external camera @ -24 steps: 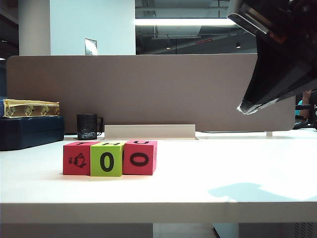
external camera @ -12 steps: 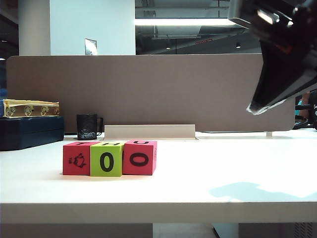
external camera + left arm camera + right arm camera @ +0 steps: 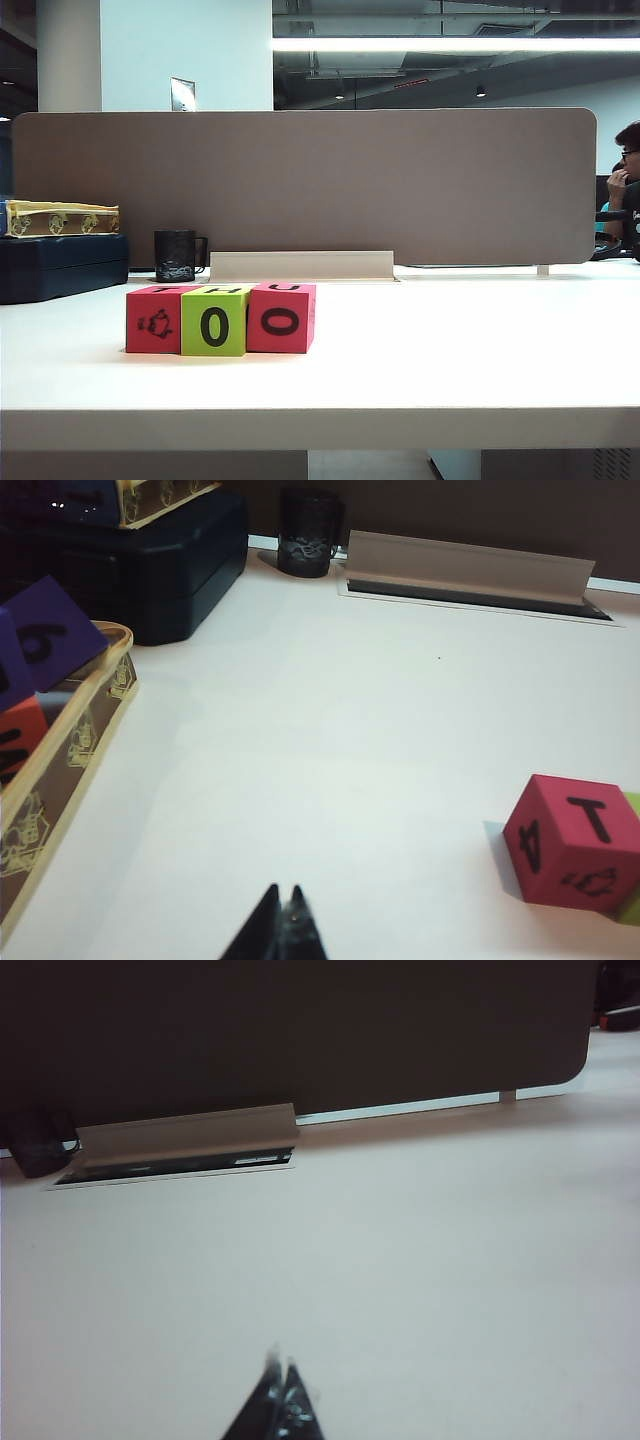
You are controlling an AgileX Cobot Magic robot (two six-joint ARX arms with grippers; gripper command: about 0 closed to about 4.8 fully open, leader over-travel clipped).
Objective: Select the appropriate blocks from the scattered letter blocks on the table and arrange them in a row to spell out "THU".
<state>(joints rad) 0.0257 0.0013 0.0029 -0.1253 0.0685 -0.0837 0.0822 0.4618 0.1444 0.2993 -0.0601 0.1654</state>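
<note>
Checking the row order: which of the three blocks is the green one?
The middle block: lime green, front face showing 0. Both end blocks, left and right, are pinkish-red.

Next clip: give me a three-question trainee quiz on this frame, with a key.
1. True or false: the three blocks touch in one row on the table.
2. Which block sits in the middle? A) lime green B) pinkish-red C) blue
3. Fill in: the left gripper and right gripper are both ___.

Key
1. True.
2. A; the green block has a red block on either side.
3. Shut; each holds nothing above bare table, apart from the blocks.
</note>
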